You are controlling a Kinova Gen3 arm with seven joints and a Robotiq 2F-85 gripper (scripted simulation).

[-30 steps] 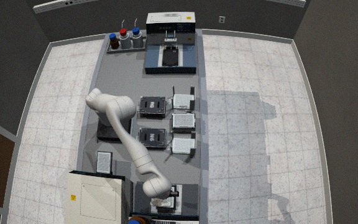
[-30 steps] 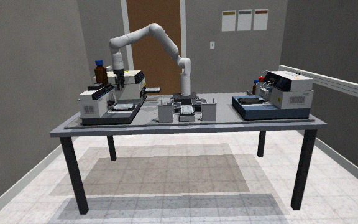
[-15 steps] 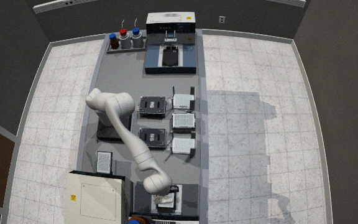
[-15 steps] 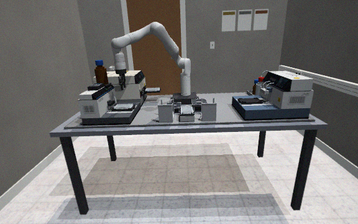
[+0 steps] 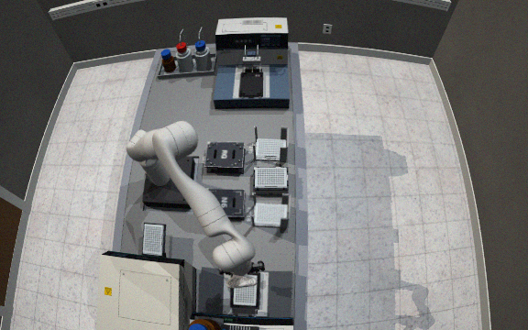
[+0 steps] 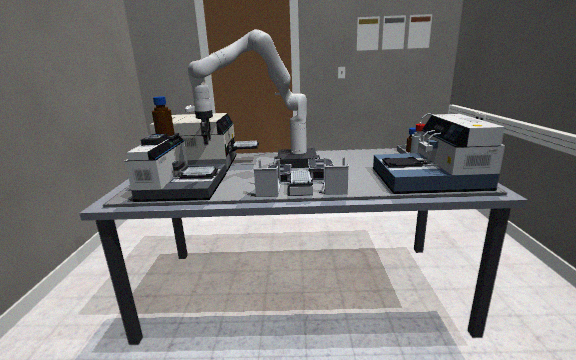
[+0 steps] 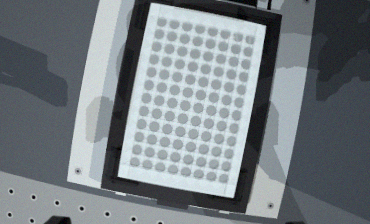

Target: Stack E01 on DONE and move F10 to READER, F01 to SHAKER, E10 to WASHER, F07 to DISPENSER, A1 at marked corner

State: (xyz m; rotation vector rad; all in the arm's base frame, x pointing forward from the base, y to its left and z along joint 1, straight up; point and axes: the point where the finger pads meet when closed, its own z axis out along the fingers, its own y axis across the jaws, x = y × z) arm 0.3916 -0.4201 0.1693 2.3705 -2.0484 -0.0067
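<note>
Top view: arm (image 5: 186, 183) reached from its base at about 9 o'clock of the worktop (image 5: 177, 105) down toward 6 o'clock. The gripper (image 5: 242, 280) hung over the near short end of a white well plate (image 5: 246, 295) seated in a dark nest on the instrument at 6 o'clock. Jaws were spread wide, grasping nothing. Station names and plate labels too small to read here, so which plate this was cannot be told. Another white plate (image 5: 153, 238) sat on a tray at 7 o'clock beside a big cream housing (image 5: 140, 293). Three white plates stood in a column at centre: (image 5: 270, 148), (image 5: 270, 177), (image 5: 270, 214). Nest N6 (image 5: 228, 202) lay just left of the lowest one. An empty dark nest (image 5: 250, 83) sat on the blue instrument at 12 o'clock.

Exterior view: gripper (image 6: 205, 135) pointed straight down, above and apart from the plate (image 6: 198, 171) on the left instrument.

Wrist view: the plate (image 7: 191, 99) filled the frame, tilted slightly clockwise, flat inside a black locator frame (image 7: 115, 120). Jaw tips just showed at the bottom edge of the frame.
</note>
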